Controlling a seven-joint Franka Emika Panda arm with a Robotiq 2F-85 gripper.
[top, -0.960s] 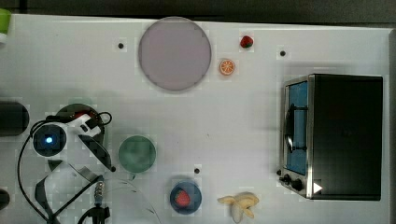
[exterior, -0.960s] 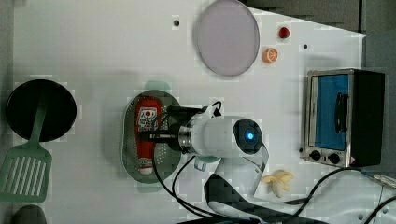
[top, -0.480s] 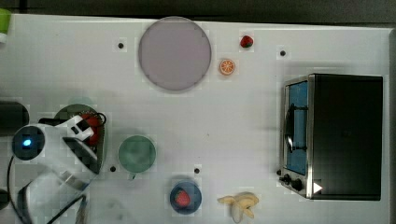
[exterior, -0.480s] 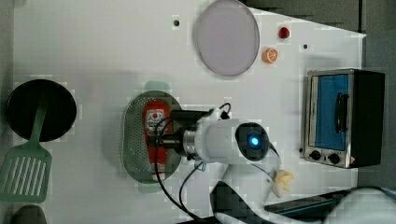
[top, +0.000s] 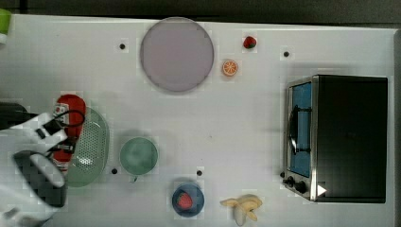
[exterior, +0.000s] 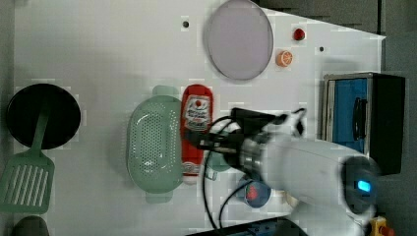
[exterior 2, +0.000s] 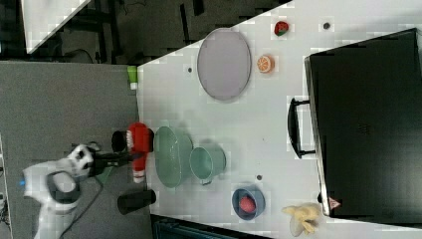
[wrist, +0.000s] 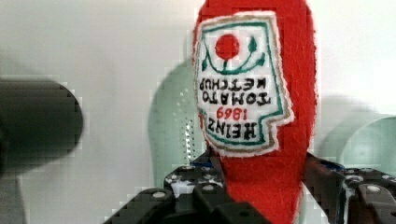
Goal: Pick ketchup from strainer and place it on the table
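My pincer (wrist: 261, 196) clamps the ketchup (wrist: 254, 93) by its lower body, label facing the wrist. I hold it lifted over the strainer (exterior: 153, 145), free to carry to the table (top: 227, 127).

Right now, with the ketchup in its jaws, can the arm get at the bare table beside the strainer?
Probably yes. The gripper holds the ketchup lifted out of the strainer, and the white table around it looks bare.
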